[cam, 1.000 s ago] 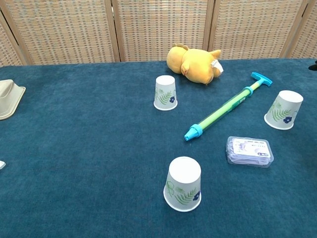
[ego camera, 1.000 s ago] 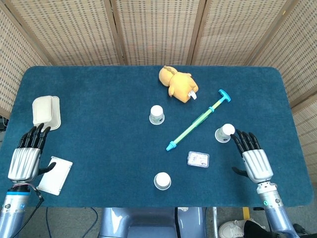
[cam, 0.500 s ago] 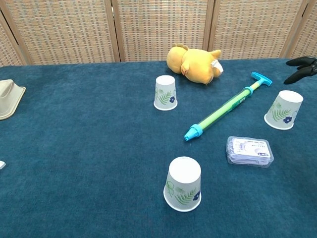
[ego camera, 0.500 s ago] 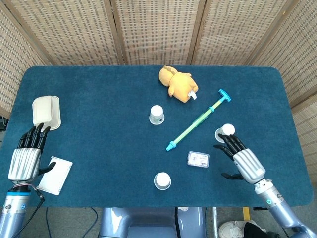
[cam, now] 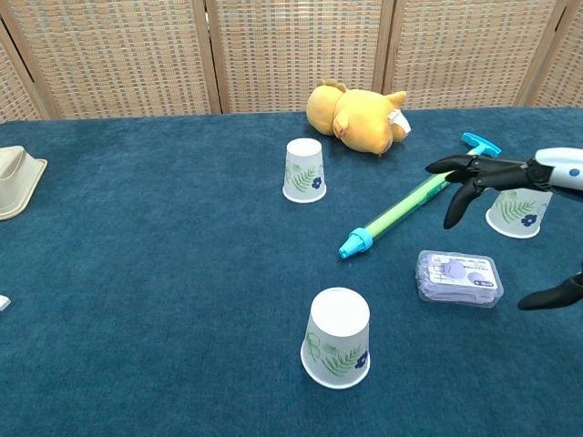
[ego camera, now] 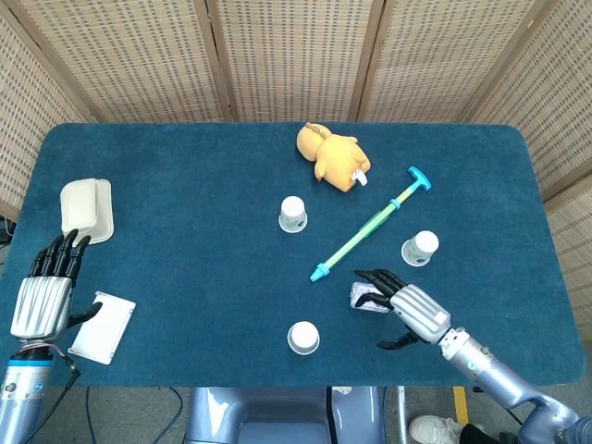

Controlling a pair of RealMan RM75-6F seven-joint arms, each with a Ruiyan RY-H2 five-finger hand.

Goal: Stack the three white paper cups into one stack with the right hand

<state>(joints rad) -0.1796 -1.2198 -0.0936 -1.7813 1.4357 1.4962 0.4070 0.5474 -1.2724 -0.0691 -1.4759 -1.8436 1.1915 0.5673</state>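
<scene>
My right hand (ego camera: 410, 310) is hovering with fingers (cam: 460, 166) spread wide, holding nothing, over a small packet (cam: 458, 277). Three upside-down white cups are standing apart: counter middle (ego camera: 292, 214), near edge (ego camera: 302, 338), right side (ego camera: 420, 248).

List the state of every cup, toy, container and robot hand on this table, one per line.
Three white paper cups: upside down, apart, unstacked.
Yellow plush toy: lying on its side.
Green and blue pump: lying flat.
Clear plastic packet: flat.
Beige container: upside down.
Right robot hand: open, empty, above the packet.
Left robot hand: open, empty.
</scene>
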